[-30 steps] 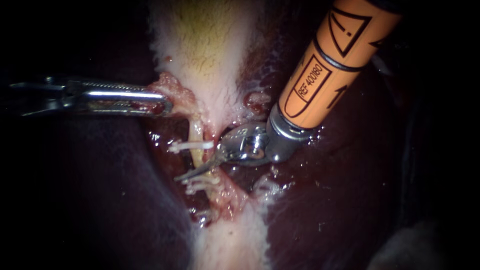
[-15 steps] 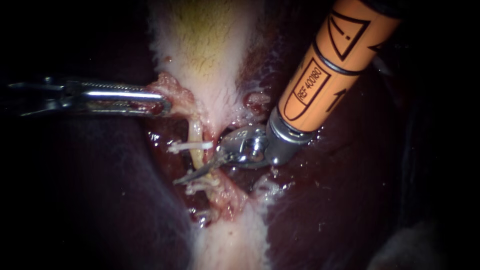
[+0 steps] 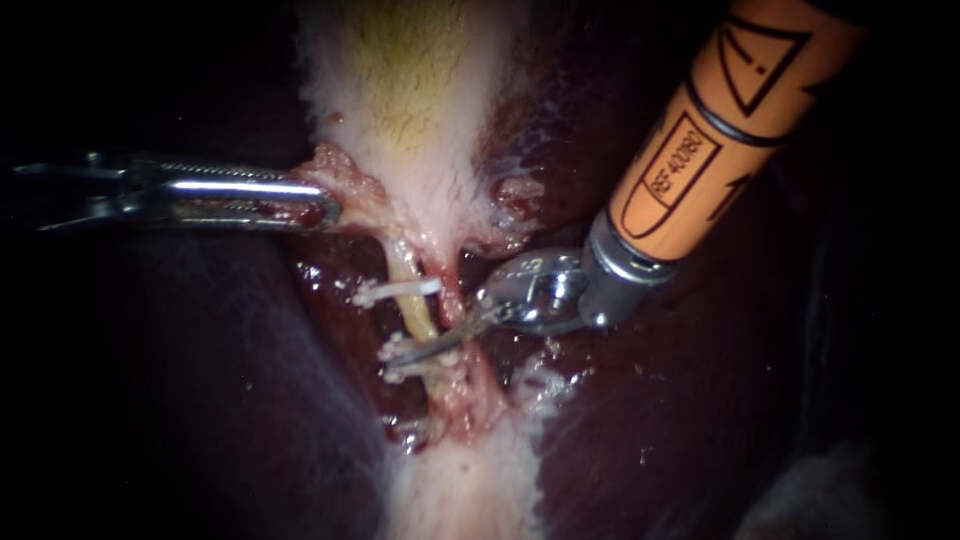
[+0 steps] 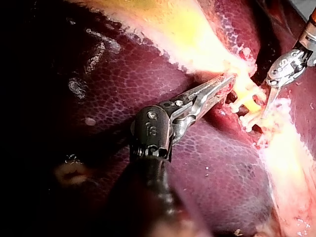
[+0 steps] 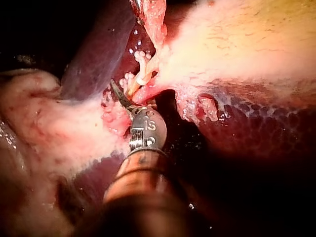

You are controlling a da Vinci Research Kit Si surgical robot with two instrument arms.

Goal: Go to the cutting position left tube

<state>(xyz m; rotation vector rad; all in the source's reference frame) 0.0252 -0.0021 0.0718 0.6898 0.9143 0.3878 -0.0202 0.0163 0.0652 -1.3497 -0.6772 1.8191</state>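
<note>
– Left tube sitting where?
– Running under the upper clip. On my right instrument the closed claw is crossing it just below that clip. I'm aiming to open, then straddle squarely.

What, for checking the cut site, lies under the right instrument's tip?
The yellowish tube, between the upper clip and lower clips; the stretch directly beneath the right instrument is hidden.

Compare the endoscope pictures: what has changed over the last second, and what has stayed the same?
The right instrument has drawn back toward the right; its tip still crosses the tube between the upper clip and the lower clips. The left instrument stays shut on the tissue, unmoved.
</note>
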